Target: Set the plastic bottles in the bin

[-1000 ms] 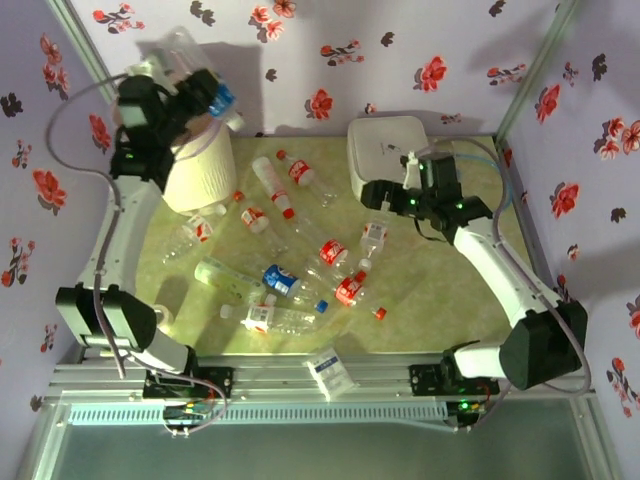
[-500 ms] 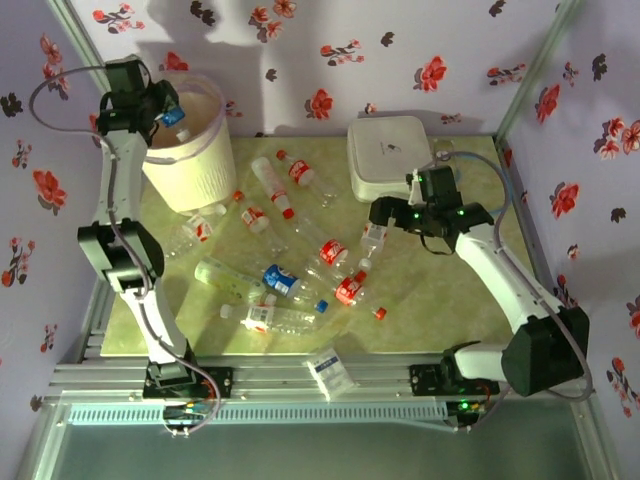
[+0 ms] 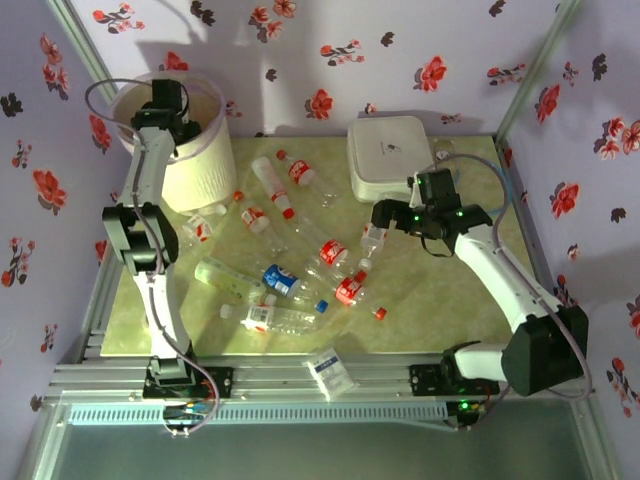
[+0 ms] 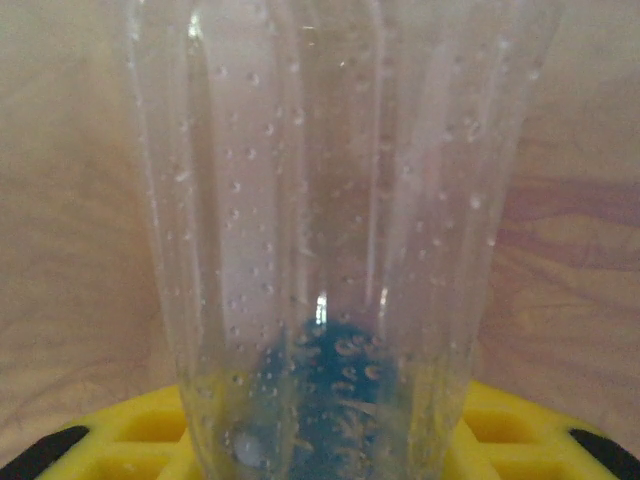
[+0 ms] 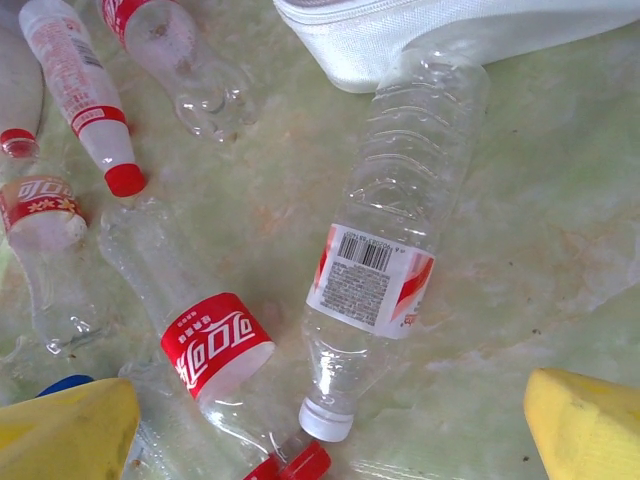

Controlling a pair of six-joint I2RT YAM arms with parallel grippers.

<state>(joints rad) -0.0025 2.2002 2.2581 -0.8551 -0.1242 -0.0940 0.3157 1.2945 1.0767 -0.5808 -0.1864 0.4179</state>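
Over the bin [image 3: 203, 172], left claw [image 3: 165, 103] arrived, gripping bottle [image 4: 330, 200]

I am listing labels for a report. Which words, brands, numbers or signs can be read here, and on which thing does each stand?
Nothing reads clearly enough to quote.
Red-label bottle: white stylised characters, not legible for certain.
Barcode bottle: bars and fine print, too small.
White box: small dark mark, too small.
Packet: blue print, blurred.

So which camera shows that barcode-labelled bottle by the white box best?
The right wrist view: the bottle lies large and close, barcode plain. The top view shows it small, beside the right gripper.
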